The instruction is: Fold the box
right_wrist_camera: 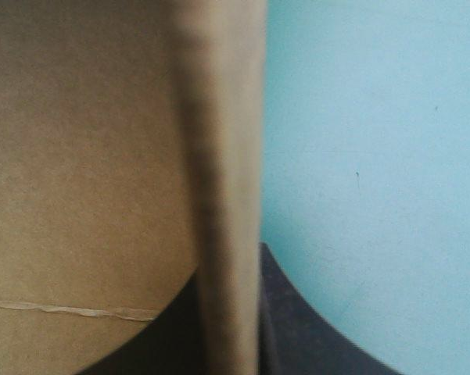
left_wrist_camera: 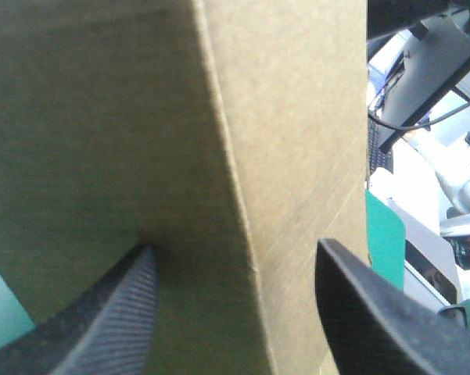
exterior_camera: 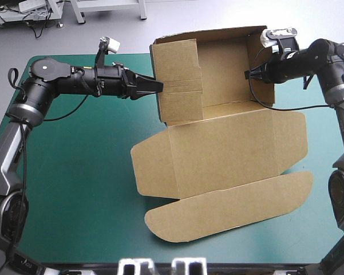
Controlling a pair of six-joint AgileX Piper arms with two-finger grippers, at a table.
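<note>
The teal-green tabletop [exterior_camera: 74,189] carries the brown box [exterior_camera: 217,154], spread from its centre toward 12 o'clock. At the far side the box is an open tray with walls raised and a bare board floor, and its lid and flap lie flat toward 6 o'clock. The right hand [exterior_camera: 247,74] pinches the 3 o'clock wall. The left hand [exterior_camera: 159,87], fingers spread, straddles the 9 o'clock wall's fold.

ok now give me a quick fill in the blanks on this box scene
The right gripper is shut on the box's ____ wall. The left gripper is ____, at the opposite wall. The lid lies ____ on the teal-green cover.
Missing: right; open; flat.
</note>
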